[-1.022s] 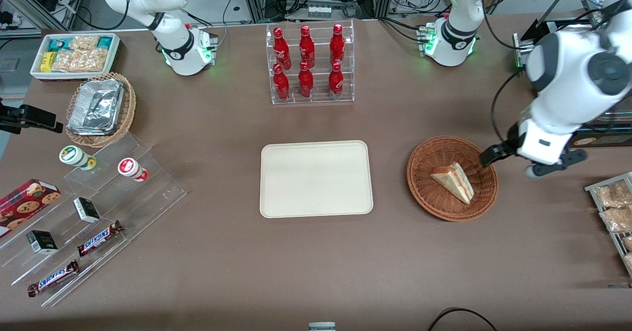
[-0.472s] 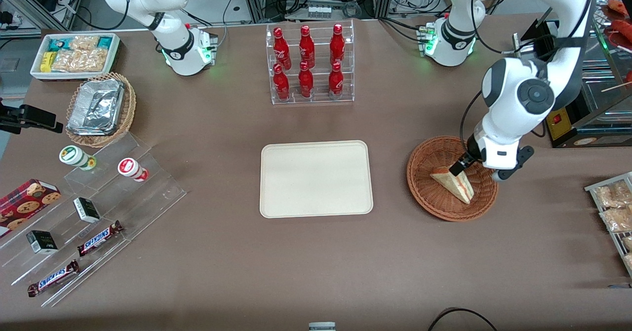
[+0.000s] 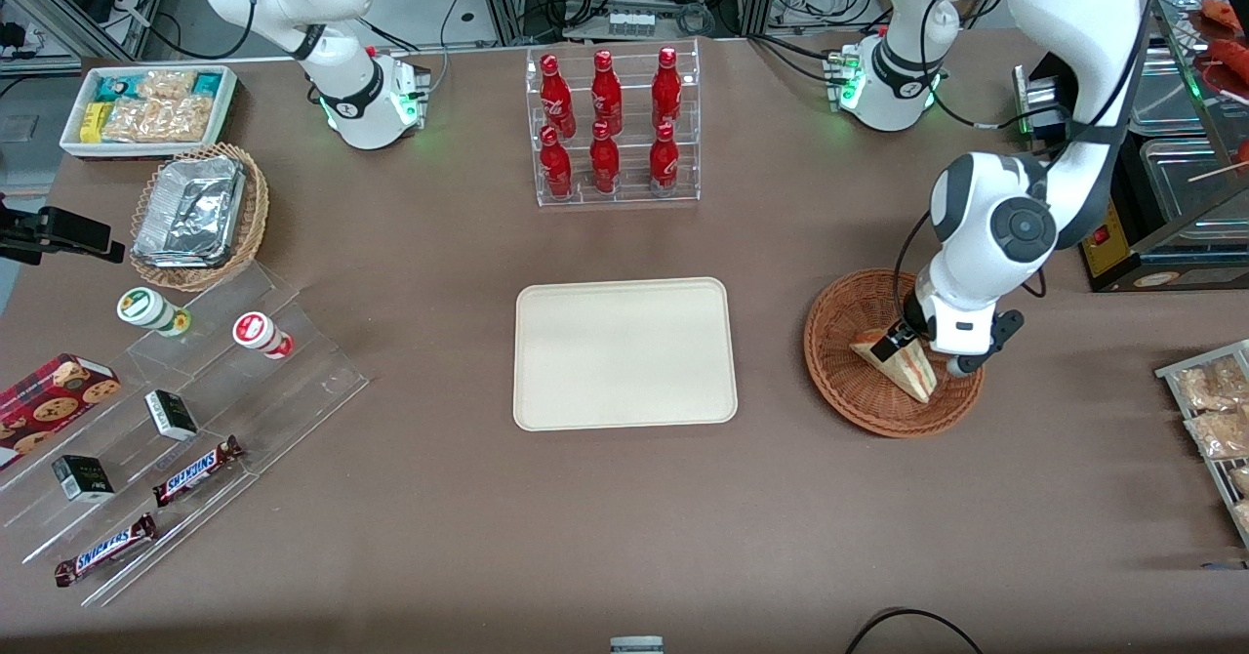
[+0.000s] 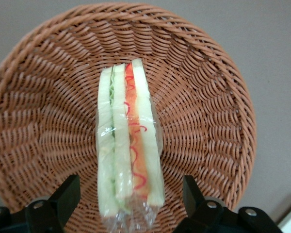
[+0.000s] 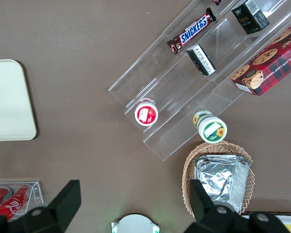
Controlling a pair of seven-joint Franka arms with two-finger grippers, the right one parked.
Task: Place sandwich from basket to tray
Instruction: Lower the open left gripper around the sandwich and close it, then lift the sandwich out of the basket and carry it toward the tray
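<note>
The sandwich (image 3: 910, 375), a plastic-wrapped wedge of white bread with red and green filling, lies in the round reddish-brown wicker basket (image 3: 831, 381) toward the working arm's end of the table. My gripper (image 3: 917, 347) hangs low over the basket, open, with one finger on each side of the sandwich's wide end. In the left wrist view the sandwich (image 4: 128, 145) runs lengthwise between the two black fingers (image 4: 64, 198), with a gap on both sides, and the basket (image 4: 208, 126) fills the frame. The cream tray (image 3: 624, 353) lies bare at the table's middle, beside the basket.
A clear rack of red bottles (image 3: 610, 127) stands farther from the front camera than the tray. Toward the parked arm's end are a tiered acrylic stand with snacks (image 3: 185, 420), a tan basket of foil containers (image 3: 198, 215) and a white bin (image 3: 148, 107). A rack of packets (image 3: 1215, 420) sits at the working arm's end.
The gripper has swung in from beside the basket's rim and come down over the sandwich, its fingers now on either side of it. The sandwich has not moved.
</note>
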